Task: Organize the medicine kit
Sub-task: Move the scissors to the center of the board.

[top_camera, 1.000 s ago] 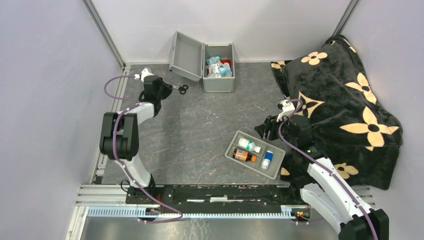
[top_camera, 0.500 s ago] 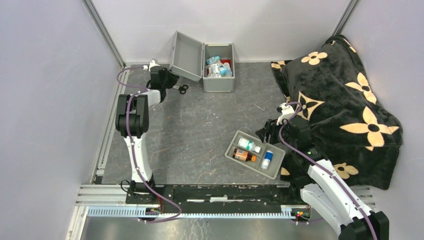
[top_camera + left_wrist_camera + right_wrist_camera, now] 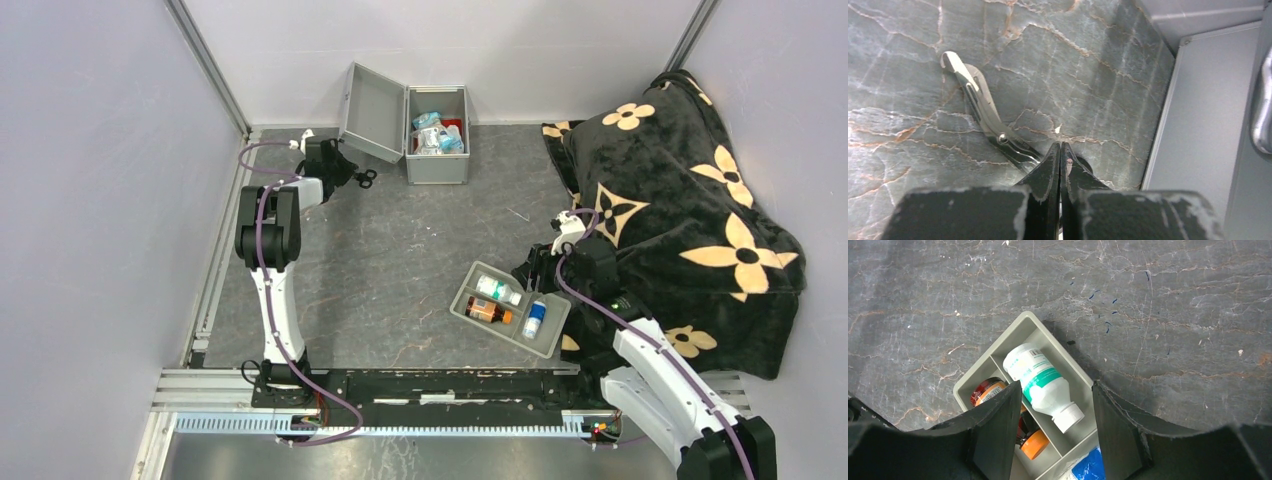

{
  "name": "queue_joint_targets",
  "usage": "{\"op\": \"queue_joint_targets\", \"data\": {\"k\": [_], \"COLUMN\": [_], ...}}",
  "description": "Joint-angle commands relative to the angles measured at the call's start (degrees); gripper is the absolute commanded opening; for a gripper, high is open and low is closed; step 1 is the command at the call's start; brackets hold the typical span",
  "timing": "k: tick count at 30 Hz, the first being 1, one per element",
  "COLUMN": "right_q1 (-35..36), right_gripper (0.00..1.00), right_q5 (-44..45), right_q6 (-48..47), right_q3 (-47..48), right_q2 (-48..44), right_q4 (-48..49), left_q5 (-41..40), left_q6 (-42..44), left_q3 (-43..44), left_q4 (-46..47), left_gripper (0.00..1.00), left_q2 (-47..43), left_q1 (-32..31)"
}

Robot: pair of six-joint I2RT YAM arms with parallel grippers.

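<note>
Right gripper (image 3: pixel 1055 386) hangs spread above the grey tray (image 3: pixel 1034 319), a white bottle (image 3: pixel 1037 374) lying beneath. Farther off, left gripper (image 3: pixel 1060 150), pressed together, meets the scissors (image 3: pixel 982 105); the medicine kit (image 3: pixel 437 165) stands open just beyond, rightward.

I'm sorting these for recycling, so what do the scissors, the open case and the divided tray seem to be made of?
Scissors: bright polished blades, likely steel; black handles, probably plastic. Medicine kit: silver-grey sheet metal, perhaps aluminium, by its flat matte panels. Tray: matte grey plastic, judging by moulded rounded dividers.
</note>
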Motion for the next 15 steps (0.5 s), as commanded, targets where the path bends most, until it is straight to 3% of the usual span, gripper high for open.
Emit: {"op": "queue_joint_targets", "data": {"k": [1,10,15], "right_q1": [0.21,0.16,0.23], "right_gripper": [0.60,0.60,0.60], "right_q5": [0.32,0.57,0.27], "right_q6": [-0.17,-0.62,-0.38], "right_q3": [-0.20,-0.77,-0.78], "right_q2": [0.34,-0.11,-0.10], "right_q4": [1.85,1.32,1.28], "left_q5": [-2.25,-2.54,-3.72], "left_q6": [0.78,1.77,2.84], "left_q3": [2.11,2.66,-1.70], "left_q4": [-2.44,-4.60,-5.87], "left_gripper": [0.02,0.02,0.02], "left_q2": [0.53,1.29,-1.67], "left_q1": [0.06,0.07,0.09]}}
